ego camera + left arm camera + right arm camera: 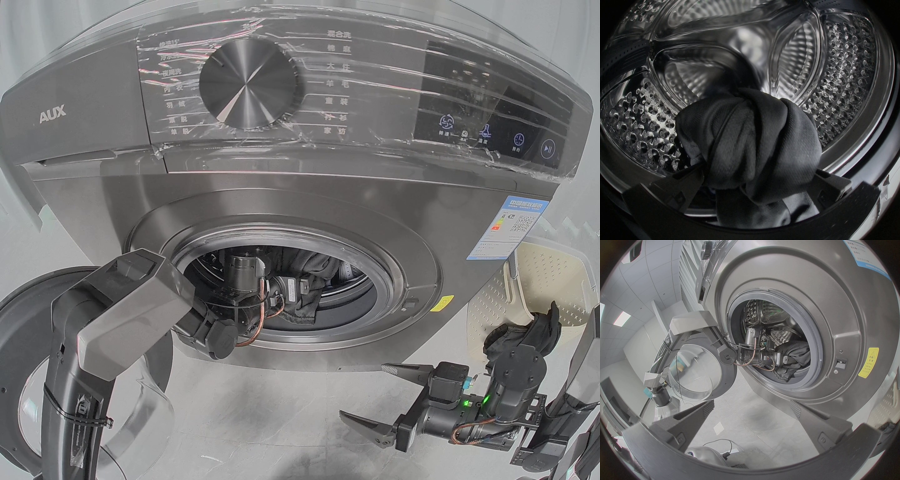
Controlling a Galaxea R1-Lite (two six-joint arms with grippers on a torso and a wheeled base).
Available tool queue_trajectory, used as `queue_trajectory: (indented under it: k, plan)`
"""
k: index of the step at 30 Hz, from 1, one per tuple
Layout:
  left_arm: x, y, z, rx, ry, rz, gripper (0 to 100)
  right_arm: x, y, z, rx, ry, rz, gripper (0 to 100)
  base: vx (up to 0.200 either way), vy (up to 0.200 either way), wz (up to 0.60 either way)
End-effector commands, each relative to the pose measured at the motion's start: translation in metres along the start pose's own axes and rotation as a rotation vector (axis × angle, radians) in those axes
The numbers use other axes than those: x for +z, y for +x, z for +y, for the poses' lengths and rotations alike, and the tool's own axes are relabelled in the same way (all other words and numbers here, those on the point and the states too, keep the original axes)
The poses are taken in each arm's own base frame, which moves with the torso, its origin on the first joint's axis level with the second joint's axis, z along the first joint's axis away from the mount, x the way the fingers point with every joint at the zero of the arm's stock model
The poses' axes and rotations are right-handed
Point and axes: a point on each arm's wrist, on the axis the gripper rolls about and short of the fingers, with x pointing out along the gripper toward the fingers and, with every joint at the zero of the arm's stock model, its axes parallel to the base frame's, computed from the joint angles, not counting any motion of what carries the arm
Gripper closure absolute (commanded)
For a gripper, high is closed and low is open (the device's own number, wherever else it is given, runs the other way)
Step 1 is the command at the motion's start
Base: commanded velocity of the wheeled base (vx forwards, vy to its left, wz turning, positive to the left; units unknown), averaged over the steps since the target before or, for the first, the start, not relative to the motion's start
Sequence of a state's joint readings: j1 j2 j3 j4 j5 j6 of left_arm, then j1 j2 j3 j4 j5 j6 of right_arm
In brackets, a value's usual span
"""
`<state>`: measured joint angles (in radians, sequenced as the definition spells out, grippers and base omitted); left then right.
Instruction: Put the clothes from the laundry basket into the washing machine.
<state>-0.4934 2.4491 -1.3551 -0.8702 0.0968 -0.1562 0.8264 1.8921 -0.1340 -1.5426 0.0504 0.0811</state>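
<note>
Dark garment point(747, 140) in washing machine drum point(847, 78) (yellow sticker point(442, 303) outside)

- washing machine point(387, 212): brushed silver-grey body
- dial point(248, 83) on the washing machine's top panel: dark metallic grey with a radial sheen
- control panel point(494, 119) at the washing machine's upper right: black, pale blue icons
- label point(507, 228) on the washing machine's front: blue and white
- sticker point(442, 303) beside the washing machine's door opening: yellow
- drum point(847, 78) inside the washing machine: shiny steel, dimpled with rows of small holes
- dark garment point(747, 140) in the washing machine's mouth: charcoal black, fine woven texture
- laundry basket point(550, 275) right of the washing machine: cream, grid of small holes
- clothes point(531, 331) in the basket: black
- right gripper point(364, 392) before the washing machine: dark grey fingers point(406, 373), green light behind
- floor point(262, 412): pale grey
</note>
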Motion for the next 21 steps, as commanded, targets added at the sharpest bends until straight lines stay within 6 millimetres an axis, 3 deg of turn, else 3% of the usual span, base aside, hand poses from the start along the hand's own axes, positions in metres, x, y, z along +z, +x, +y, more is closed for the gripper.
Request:
queue_trajectory:
  k: [1, 12, 13, 21]
  plan:
    - [-0.001, -0.009, -0.005, -0.015, 0.007, 0.033, 0, 0.0, 0.0, 0.0, 0.001, 0.0, -0.001, 0, 0.0, 0.0, 0.0]
    - [-0.023, -0.003, -0.002, -0.014, 0.026, 0.084, 0, 0.0, 0.001, 0.0, 0.002, 0.0, -0.002, 0, 0.0, 0.0, 0.0]
    - [-0.023, -0.003, -0.003, -0.017, 0.026, 0.083, 100, 0.0, 0.001, 0.0, 0.002, 0.0, -0.002, 0, 0.0, 0.0, 0.0]
    - [-0.014, 0.003, -0.009, -0.046, 0.008, 0.044, 100, 0.001, 0.002, 0.001, 0.003, -0.001, -0.008, 0, 0.0, 0.0, 0.0]
